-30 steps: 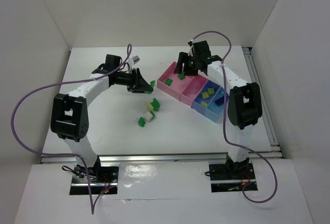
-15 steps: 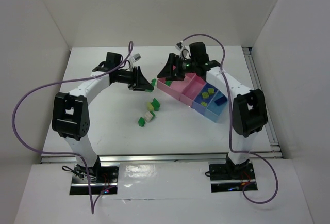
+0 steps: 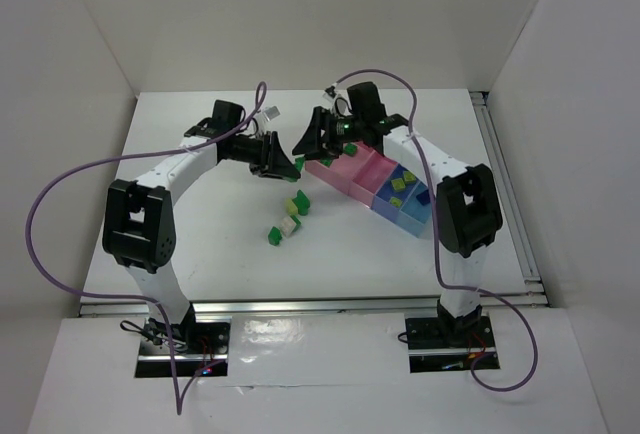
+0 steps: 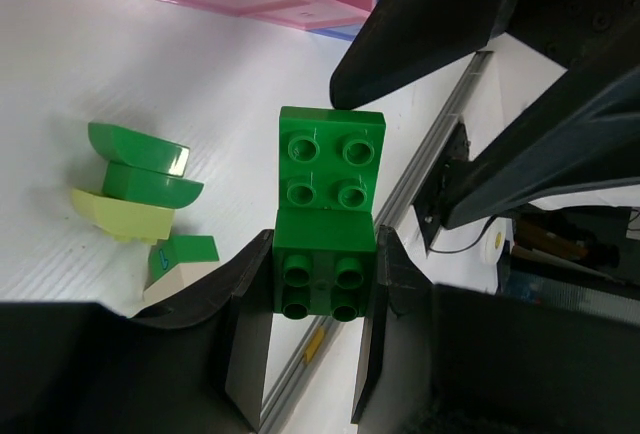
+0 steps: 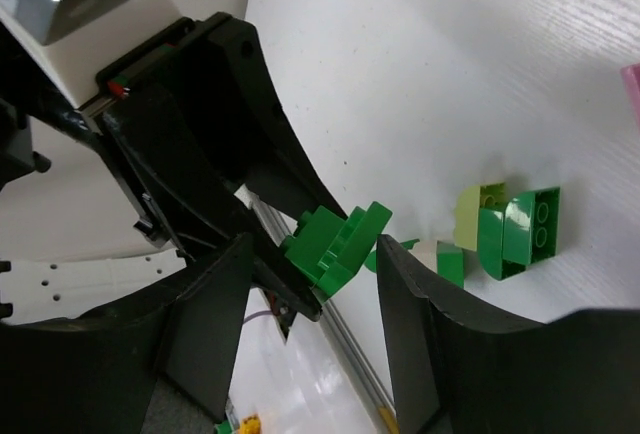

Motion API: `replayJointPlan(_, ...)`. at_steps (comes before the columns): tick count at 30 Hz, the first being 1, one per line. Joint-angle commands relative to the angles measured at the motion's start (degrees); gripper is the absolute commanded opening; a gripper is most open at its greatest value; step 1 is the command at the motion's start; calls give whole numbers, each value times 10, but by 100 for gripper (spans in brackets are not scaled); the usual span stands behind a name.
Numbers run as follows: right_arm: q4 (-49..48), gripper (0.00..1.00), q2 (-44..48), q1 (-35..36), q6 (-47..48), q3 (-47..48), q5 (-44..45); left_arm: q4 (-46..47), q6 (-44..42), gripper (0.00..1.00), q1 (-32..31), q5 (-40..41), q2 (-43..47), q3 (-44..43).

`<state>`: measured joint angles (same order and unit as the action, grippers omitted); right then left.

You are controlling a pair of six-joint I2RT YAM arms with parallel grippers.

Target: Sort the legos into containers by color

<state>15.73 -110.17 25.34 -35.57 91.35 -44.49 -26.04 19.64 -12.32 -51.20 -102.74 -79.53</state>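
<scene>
- left pincer [image 3: 282,160], upper centre-left of the top view: pressed together on a dark green brick [image 4: 328,206]. The brick is held by its lower end and its studded half sticks out free, clear of the counter [image 3: 215,254].
- loose legos [image 3: 290,216], centre of the top view, just below the left pincer: a small cluster lying on the counter, with green, pale yellow-green and one cream piece. None of them is sorted yet.
- right pincer [image 3: 311,139], just right of the left one in the top view: fingers spread wide, holding nothing, mouth facing the held brick. In its wrist view the brick sits between the two fingers in the frame. I cannot tell whether it is truly between them in depth, and no contact shows.
- containers [image 3: 352,190], centre right of the top view: the row of pink then blue boxes sits just right of both pincers. A few yellow-green pieces lie in a blue box.
- judgement: this looks like a hand-over, or two arms crowding one brick.
- risks:
  - the black fingers could knock together, since the gap between them is tight
  - the brick falls onto the cluster if the left lets go before the right has closed
  - a grip on the stud end alone could let the brick twist
  - the pink wall is near and could be clipped
</scene>
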Motion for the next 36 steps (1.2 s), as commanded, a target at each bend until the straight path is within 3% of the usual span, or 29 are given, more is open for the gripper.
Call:
replayJointPlan(1, 31, 59, -9, 11, -2, 28, 10, -12, -18, 0, -3, 13, 17, -23)
replayJointPlan(18, 39, 54, -45, 32, -6, 34, 5, -12, -29, 0, -3, 45, 32, -23)
replayJointPlan(23, 27, 35, -45, 32, -17, 34, 5, -12, -40, 0, -8, 51, 38, -18)
replayJointPlan(28, 2, 7, -34, 32, -28, 14, 5, -26, -58, 0, -8, 69, 43, -18)
replayJointPlan(31, 2, 0, -29, 32, -34, 14, 5, -39, -58, 0, -8, 95, 43, -23)
replayJointPlan(32, 2, 0, -29, 32, -34, 14, 11, -45, -58, 5, -8, 101, 43, -31)
replayJointPlan(33, 2, 0, -29, 32, -34, 14, 16, -50, -58, 27, -8, 102, 43, -31)
replayJointPlan(36, 2, 0, -23, 32, -34, 14, 16, -56, -52, 53, -8, 102, 43, -37)
